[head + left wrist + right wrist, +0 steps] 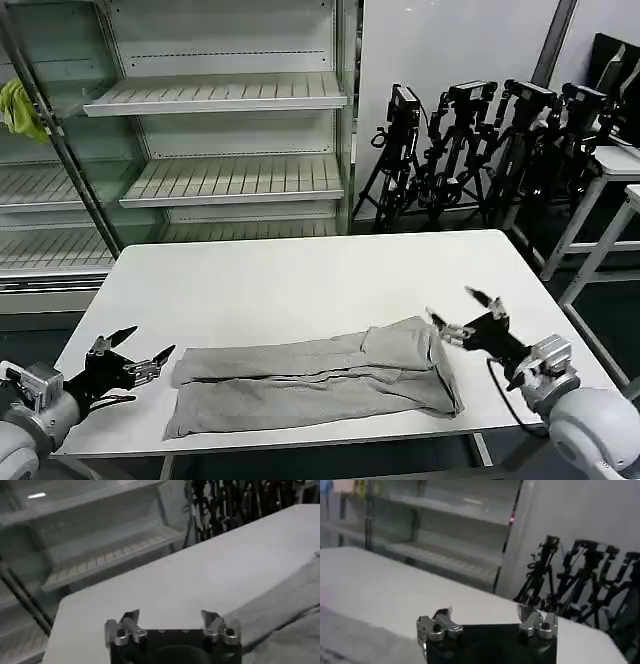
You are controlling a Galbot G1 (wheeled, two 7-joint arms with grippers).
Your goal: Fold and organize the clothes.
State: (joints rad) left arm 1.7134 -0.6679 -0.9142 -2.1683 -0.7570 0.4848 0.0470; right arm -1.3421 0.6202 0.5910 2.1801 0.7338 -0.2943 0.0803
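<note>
The white desk carries the clothes, a grey garment folded into a long strip lying between both end effectors. The left end effector hovers just beside its left end, jaws apart; the right end effector sits at the bunched right end, jaws apart too. A clean fold likely needs both ends pinched level. Beyond stand empty shelves and tripods.
</note>
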